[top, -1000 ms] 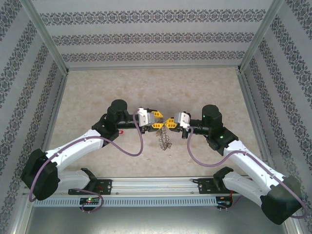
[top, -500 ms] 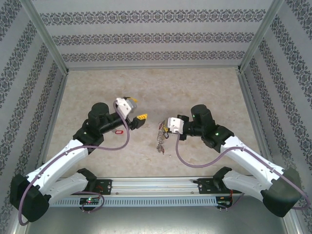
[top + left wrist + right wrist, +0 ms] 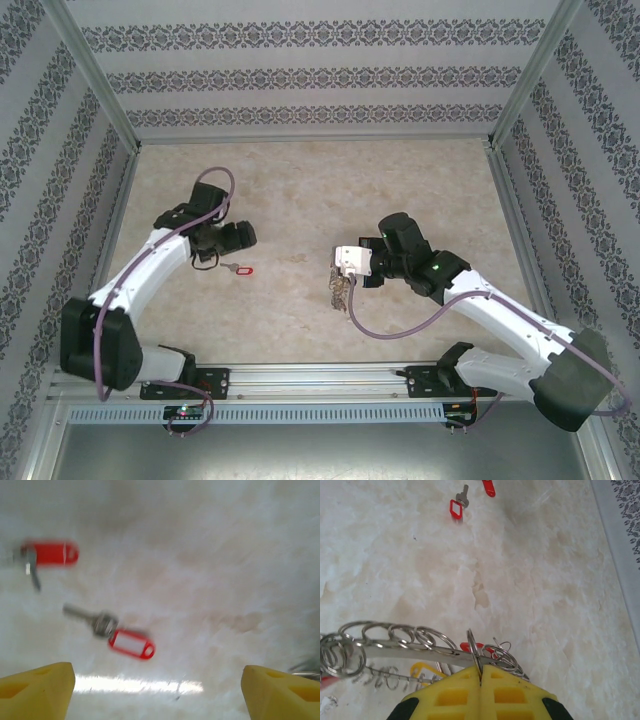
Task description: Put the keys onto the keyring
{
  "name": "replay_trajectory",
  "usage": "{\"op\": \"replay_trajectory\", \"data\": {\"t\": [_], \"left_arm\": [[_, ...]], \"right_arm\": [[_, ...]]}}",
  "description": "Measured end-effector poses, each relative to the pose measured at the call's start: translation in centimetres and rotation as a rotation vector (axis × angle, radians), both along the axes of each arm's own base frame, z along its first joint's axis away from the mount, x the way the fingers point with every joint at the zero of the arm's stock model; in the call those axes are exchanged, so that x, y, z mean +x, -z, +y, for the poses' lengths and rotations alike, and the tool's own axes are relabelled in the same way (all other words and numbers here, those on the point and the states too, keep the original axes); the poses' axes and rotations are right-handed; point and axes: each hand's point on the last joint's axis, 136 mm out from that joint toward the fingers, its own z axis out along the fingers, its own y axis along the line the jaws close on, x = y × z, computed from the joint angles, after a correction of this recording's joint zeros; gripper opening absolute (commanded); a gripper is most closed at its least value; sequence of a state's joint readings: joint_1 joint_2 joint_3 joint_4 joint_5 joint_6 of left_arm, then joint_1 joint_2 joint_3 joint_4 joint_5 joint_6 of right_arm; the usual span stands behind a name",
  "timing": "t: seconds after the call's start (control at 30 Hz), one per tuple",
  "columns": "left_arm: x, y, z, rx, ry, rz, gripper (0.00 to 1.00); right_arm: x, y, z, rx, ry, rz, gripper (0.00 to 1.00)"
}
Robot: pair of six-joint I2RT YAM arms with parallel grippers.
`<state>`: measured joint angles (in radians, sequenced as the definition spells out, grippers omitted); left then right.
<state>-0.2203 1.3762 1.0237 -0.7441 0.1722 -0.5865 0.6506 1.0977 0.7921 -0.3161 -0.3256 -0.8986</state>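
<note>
Top external view: left gripper (image 3: pixel 238 238) hovers, fingers spread, over the loose red-tagged keys (image 3: pixel 131 644) at left. Right gripper (image 3: pixel 481 672), right of centre, pinches the keyring (image 3: pixel 395 641). Risk: flat keys may skid from closing fingers, and the pinched ring may swing.

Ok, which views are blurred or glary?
Left wrist view: blurred, the nearer red-tagged silver key smeared, a bright glare strip on the pale marbled table. Right wrist view: sharp on the grey looped metal keyring. Top external view: crisp, evenly lit.
</note>
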Motion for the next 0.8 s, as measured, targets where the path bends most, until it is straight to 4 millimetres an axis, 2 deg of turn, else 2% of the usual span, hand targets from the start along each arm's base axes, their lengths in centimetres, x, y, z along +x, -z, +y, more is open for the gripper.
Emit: {"op": "replay_trajectory", "data": {"t": [0.07, 0.1, 0.23, 0.33, 0.5, 0.57, 0.7, 0.8], "left_arm": [[-1.2, 1.6, 0.2, 0.000, -0.051, 0.103, 0.64], [-1.6, 2.1, 0.4, -0.003, -0.079, 0.136, 0.61], [-1.9, 2.6, 0.9, 0.000, -0.162, 0.204, 0.59], [-1.0, 3.0, 1.2, 0.038, -0.186, 0.238, 0.52], [0.6, 4.4, 2.3, 0.063, -0.257, 0.299, 0.52], [1.2, 4.5, 3.4, 0.063, -0.307, 0.310, 0.54], [3.4, 3.9, 7.3, 0.063, -0.439, 0.293, 0.55], [4.7, 3.9, 10.4, 0.064, -0.486, 0.281, 0.62]], "right_arm": [[0.0, 0.1, 0.0, -0.007, -0.004, 0.002, 0.00], [0.0, 0.2, 0.0, -0.010, -0.006, 0.003, 0.00], [0.0, 0.2, 0.1, -0.015, -0.014, 0.001, 0.00], [0.0, 0.2, 0.1, -0.016, -0.019, 0.002, 0.00], [-0.2, 0.2, 0.2, -0.012, -0.030, 0.007, 0.00], [-0.3, 0.2, 0.2, -0.010, -0.034, 0.008, 0.00], [-0.3, 0.3, 0.0, -0.013, -0.037, 0.012, 0.00], [-0.3, 0.3, -0.3, -0.015, -0.033, 0.015, 0.00]]}}
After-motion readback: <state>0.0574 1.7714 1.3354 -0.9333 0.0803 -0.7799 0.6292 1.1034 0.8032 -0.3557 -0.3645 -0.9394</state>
